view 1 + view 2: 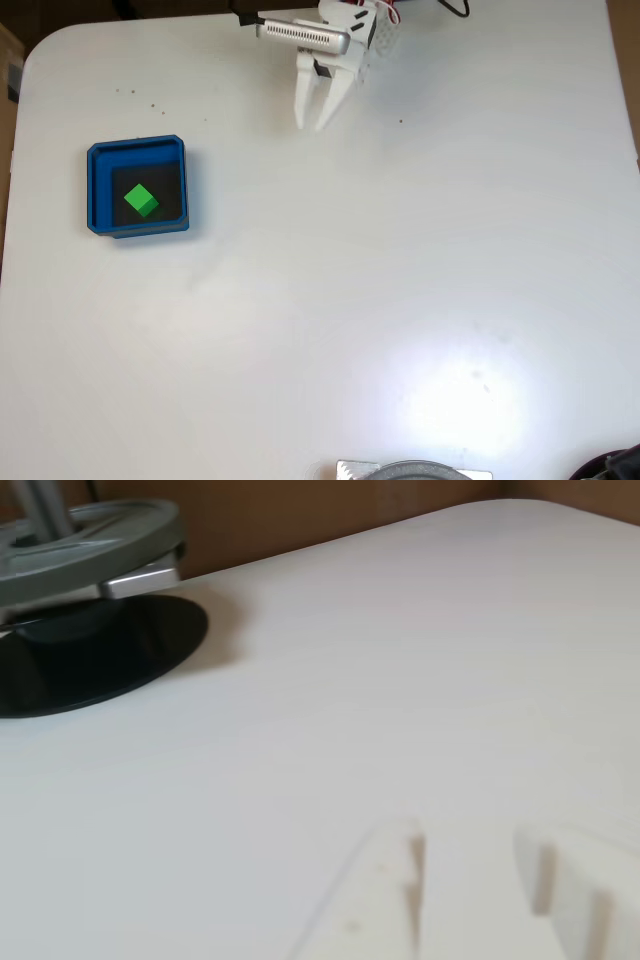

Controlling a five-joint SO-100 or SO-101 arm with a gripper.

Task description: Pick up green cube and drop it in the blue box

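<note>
A: Where is the tiny bright green solid cube (141, 201)?

B: In the fixed view it lies on the dark floor of the square, shallow, bright blue box (98, 190), roughly at its middle, turned corner-on.

A: And the white two-finger gripper (309, 126)?

B: Well apart, near the table's far edge, fingers spread a little and holding nothing. The other view shows its fingertips (400, 880) over bare white table (400, 680).

A: So which step?

B: I judge the drop done; the next move only calls for resting clear.
</note>
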